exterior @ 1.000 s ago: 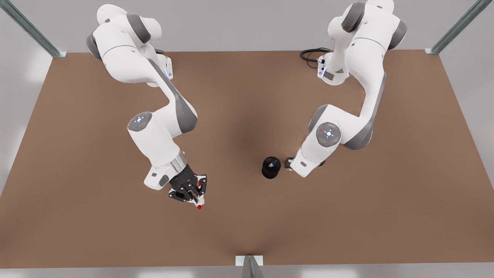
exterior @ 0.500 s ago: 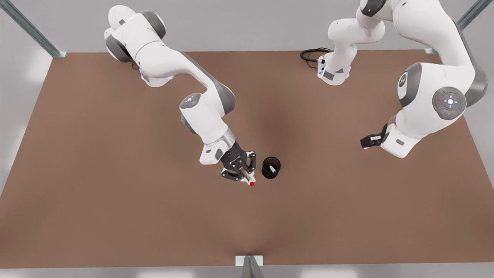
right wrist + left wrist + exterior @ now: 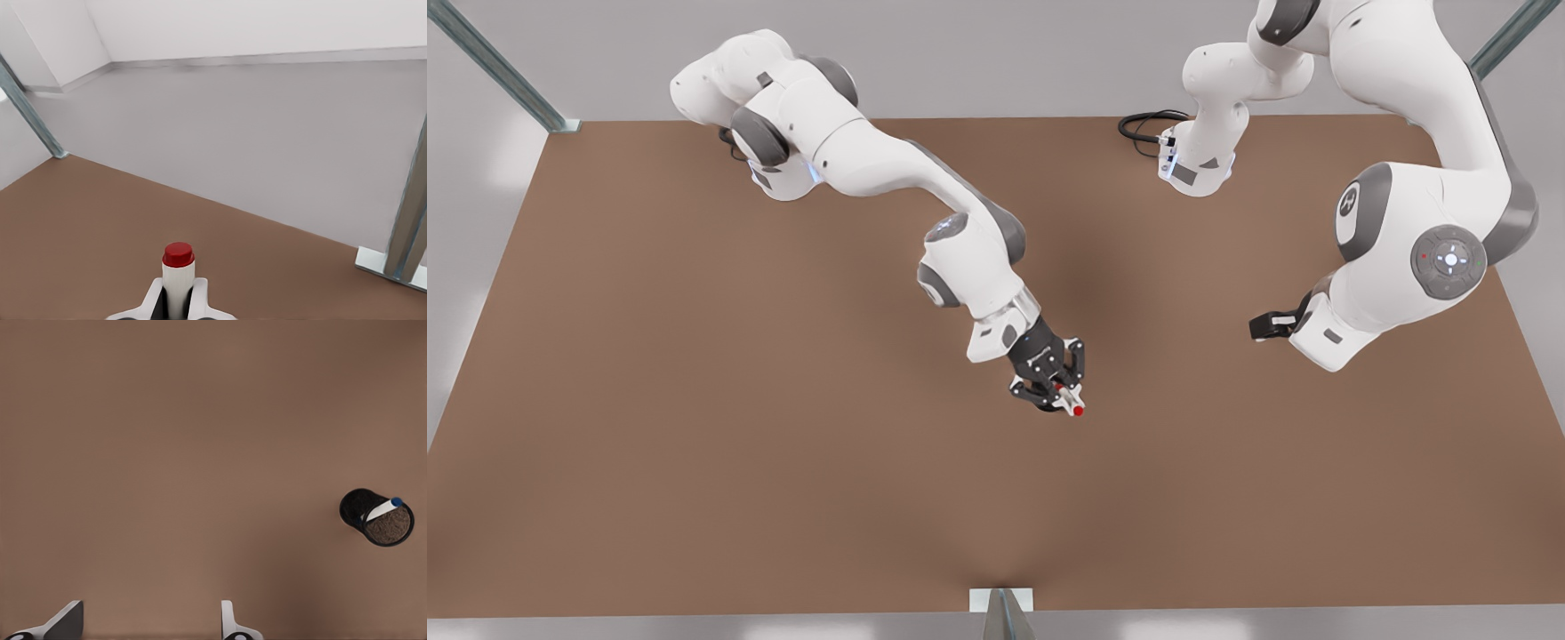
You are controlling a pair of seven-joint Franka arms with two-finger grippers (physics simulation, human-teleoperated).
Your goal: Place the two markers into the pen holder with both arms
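Red marker (image 3: pixel 1074 408) above hidden pen holder (image 3: pixel 377 517)

The right gripper (image 3: pixel 1060 396) hangs at the end of its long-reaching, tilted arm over the table (image 3: pixel 694 444) middle, its fingers (image 3: pixel 152 299) clamped on the red-capped marker (image 3: pixel 178 277). The left gripper (image 3: pixel 1267 324) waits raised over the table half on the front view's right, fingers (image 3: pixel 230 620) spread apart.

Two slim white-barrelled markers: one red-capped marker (image 3: pixel 1073 407), one blue-capped marker (image 3: pixel 382 509). One black cylindrical mesh pen holder (image 3: pixel 353 507). Two white jointed robot arms, each with one black two-finger gripper: right gripper (image 3: pixel 1062 394), left gripper (image 3: pixel 1265 324).
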